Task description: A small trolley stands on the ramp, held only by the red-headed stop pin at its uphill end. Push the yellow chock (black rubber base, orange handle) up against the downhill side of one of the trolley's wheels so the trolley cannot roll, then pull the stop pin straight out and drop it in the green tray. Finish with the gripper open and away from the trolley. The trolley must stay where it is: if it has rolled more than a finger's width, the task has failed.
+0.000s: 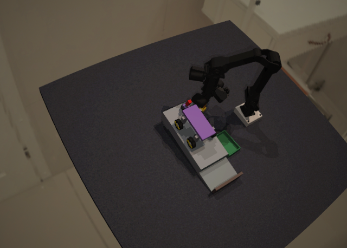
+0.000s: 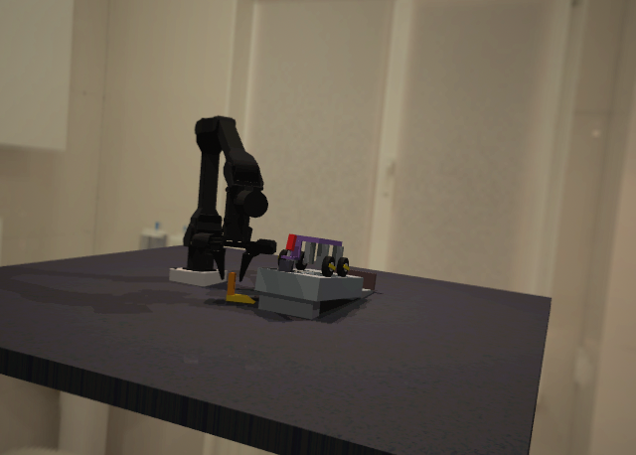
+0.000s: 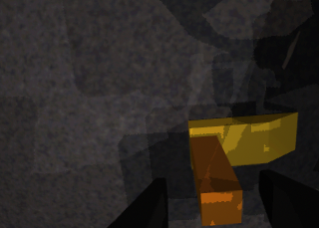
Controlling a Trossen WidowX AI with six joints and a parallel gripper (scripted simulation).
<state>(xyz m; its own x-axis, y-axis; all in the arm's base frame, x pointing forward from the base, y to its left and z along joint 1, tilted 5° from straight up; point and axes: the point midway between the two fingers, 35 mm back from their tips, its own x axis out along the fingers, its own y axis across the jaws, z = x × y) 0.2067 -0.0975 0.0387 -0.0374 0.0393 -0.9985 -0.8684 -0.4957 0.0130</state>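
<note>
Fingers parted around the chock's handle, grip not yet made

Both fingertips of the gripper (image 1: 206, 103) (image 2: 232, 278) (image 3: 213, 178) stand part-way open, with the upright orange handle (image 1: 204, 106) (image 2: 232, 281) (image 3: 220, 205) showing between them in the wrist view; nothing is clamped. The yellow chock (image 1: 203, 109) (image 2: 239, 299) (image 3: 264, 143) sits on the dark table (image 1: 126, 122) (image 2: 390, 348) beside the uphill end of the ramp (image 1: 210, 156) (image 2: 287, 283), well away from its working place behind a wheel.

The trolley (image 1: 199, 121) (image 2: 323, 241) stands on the ramp, and the red-headed stop pin (image 1: 188, 102) (image 2: 291, 241) is in place at its uphill end. The green tray (image 1: 228, 143) lies beside the ramp, without the pin.

Fetching the chock looks to be the step in hand. The next move likely calls for settling a little lower, centring on the handle, then closing squarely. After that comes a lift clear of the ramp's edge and a gentle push against a wheel's downhill side. Brushing trolley or pin on the way could let it roll, so the pin should wait until the chock is snug.
</note>
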